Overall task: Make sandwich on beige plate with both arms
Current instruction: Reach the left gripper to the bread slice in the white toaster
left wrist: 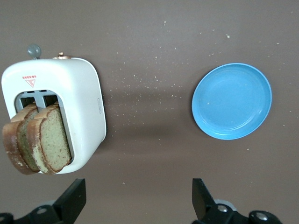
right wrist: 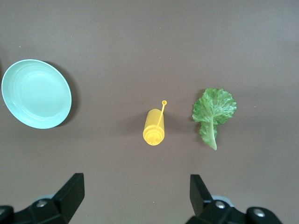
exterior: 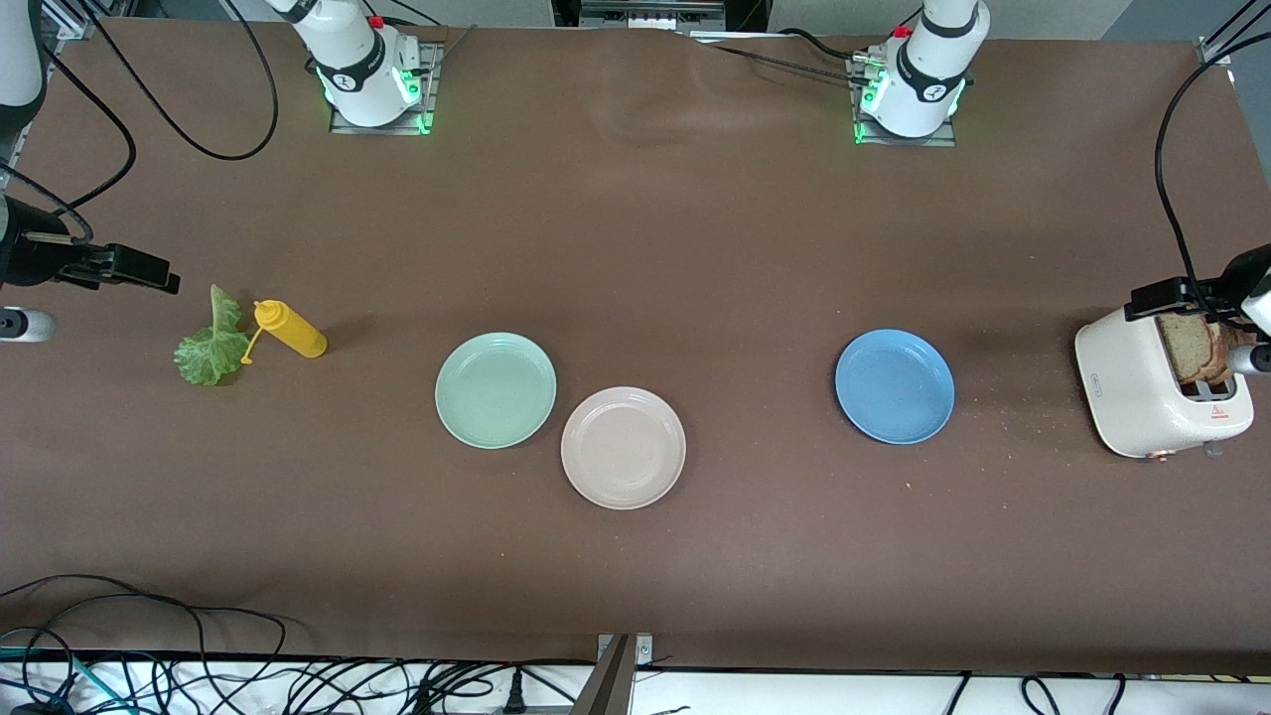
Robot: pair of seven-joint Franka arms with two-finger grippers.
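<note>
The beige plate (exterior: 623, 448) lies flat mid-bench, empty, touching the green plate (exterior: 495, 389). Two bread slices (left wrist: 39, 140) stand upright in the toaster (exterior: 1157, 394). The lettuce (right wrist: 213, 115) lies beside the bottle (right wrist: 154, 127). Left gripper (left wrist: 138, 198) and right gripper (right wrist: 135, 196) hang with jaws apart.

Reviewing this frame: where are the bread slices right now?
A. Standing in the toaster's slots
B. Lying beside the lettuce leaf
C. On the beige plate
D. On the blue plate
A. The bread slices stick up out of the white toaster at the left arm's end of the table, while the beige plate and the blue plate hold nothing and the lettuce leaf lies beside the yellow bottle.
</note>
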